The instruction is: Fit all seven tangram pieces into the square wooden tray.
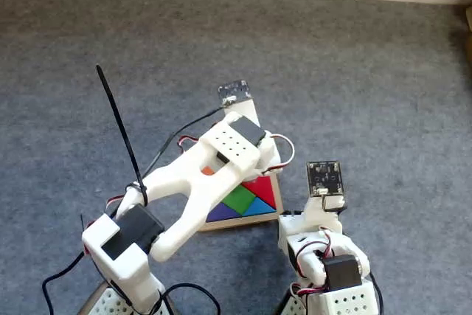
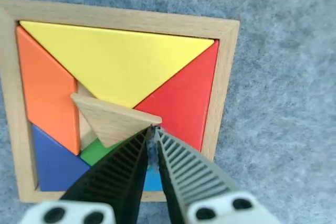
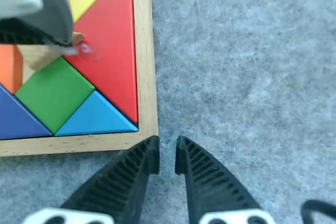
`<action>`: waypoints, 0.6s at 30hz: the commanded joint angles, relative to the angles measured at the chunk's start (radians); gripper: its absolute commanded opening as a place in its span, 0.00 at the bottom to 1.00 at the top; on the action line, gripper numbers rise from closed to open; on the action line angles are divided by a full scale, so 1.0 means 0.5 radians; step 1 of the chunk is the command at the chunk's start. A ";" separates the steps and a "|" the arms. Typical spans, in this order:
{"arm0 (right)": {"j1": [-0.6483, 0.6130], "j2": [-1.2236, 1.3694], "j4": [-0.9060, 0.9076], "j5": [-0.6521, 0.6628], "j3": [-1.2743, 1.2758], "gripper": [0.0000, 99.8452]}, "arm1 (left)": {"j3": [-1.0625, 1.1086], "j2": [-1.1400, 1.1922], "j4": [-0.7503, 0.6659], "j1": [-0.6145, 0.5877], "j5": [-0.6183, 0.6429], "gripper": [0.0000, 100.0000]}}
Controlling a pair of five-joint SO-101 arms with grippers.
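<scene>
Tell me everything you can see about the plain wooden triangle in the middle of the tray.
The plain wooden triangle is unpainted pale wood with faint grain, smaller than the yellow triangle beside it. It sits askew over the middle of the tray, apparently not seated flat: one edge meets the yellow piece's tip, and bare tray floor shows between it and the orange piece. The left gripper's closed tips sit at its corner nearest the red triangle.

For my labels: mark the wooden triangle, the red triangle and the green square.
wooden triangle [image 2: 110, 121], left wrist view, middle of its face.
red triangle [image 2: 184, 103], left wrist view, centre of face.
green square [image 3: 55, 94], right wrist view, centre of face.
</scene>
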 commanded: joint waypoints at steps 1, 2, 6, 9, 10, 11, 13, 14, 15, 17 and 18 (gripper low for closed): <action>0.017 -0.051 0.023 -0.006 0.284 0.06 | -0.011 -0.008 -0.025 -0.041 -0.028 0.01; 0.017 -0.051 0.023 -0.006 0.284 0.06 | -0.014 0.017 -0.025 -0.041 -0.028 0.01; 0.017 -0.051 0.023 -0.006 0.284 0.06 | -0.084 0.210 -0.018 -0.041 -0.028 0.01; 0.017 -0.051 0.023 -0.006 0.284 0.06 | -0.180 0.321 -0.009 -0.044 -0.028 0.01; 0.017 -0.051 0.023 -0.006 0.284 0.06 | -0.204 0.339 -0.009 -0.044 -0.028 0.01; 0.017 -0.051 0.023 -0.006 0.284 0.06 | -0.222 0.339 -0.009 -0.044 -0.028 0.01; 0.017 -0.051 0.023 -0.006 0.284 0.06 | -0.250 0.339 -0.012 -0.057 -0.021 0.01; 0.017 -0.051 0.023 -0.006 0.284 0.06 | -0.265 0.339 -0.018 -0.075 -0.018 0.01; 0.017 -0.051 0.023 -0.006 0.284 0.06 | -0.284 0.339 -0.018 -0.091 -0.018 0.01; 0.017 -0.051 0.023 -0.006 0.284 0.06 | -0.321 0.358 -0.021 -0.140 -0.015 0.01; 0.017 -0.051 0.023 -0.006 0.284 0.06 | -0.330 0.358 -0.025 -0.170 -0.012 0.01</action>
